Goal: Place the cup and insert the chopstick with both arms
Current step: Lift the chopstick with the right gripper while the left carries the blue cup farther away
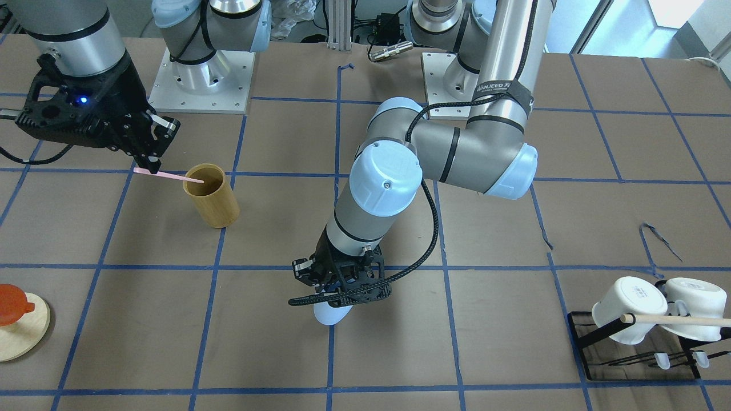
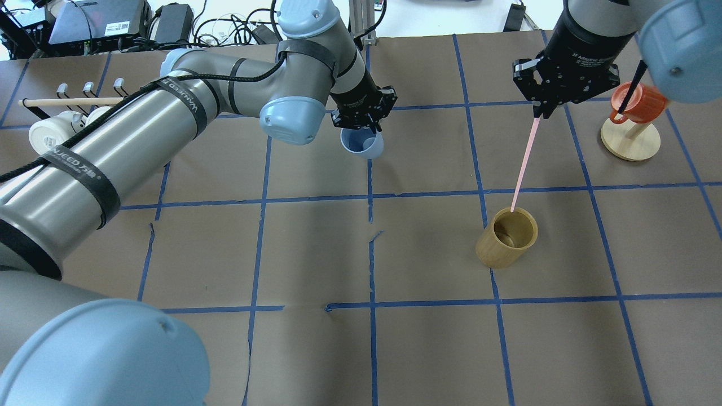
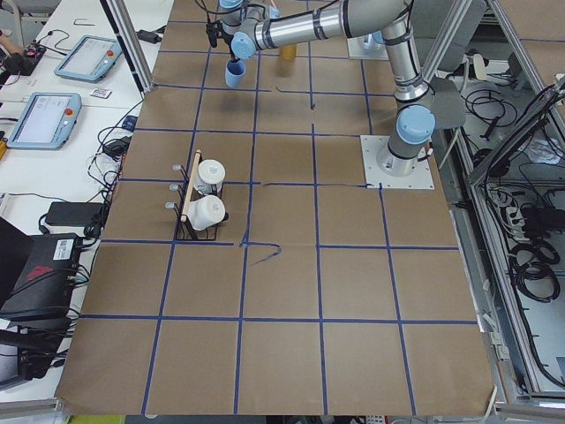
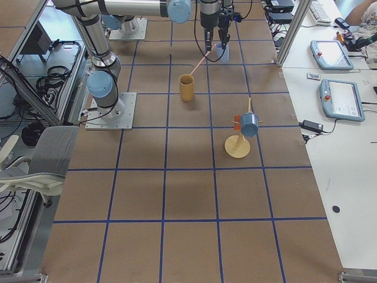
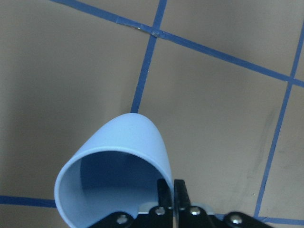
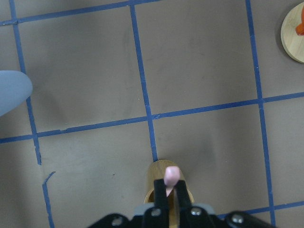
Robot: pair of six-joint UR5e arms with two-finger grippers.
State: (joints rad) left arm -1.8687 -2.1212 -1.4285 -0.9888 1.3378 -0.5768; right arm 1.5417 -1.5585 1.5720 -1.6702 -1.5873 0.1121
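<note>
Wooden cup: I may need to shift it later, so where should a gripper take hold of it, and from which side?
Its rim wall, likely, from straight above: one finger inside, one outside. The wooden cup stands upright, mouth open. Choose rim clear of the pink chopstick, which the right gripper slants toward the mouth.

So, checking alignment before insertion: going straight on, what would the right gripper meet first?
Likely the wooden cup, straight ahead of the right gripper in its wrist view; the pink chopstick it holds points at the mouth. Rim clearance is unclear.
</note>
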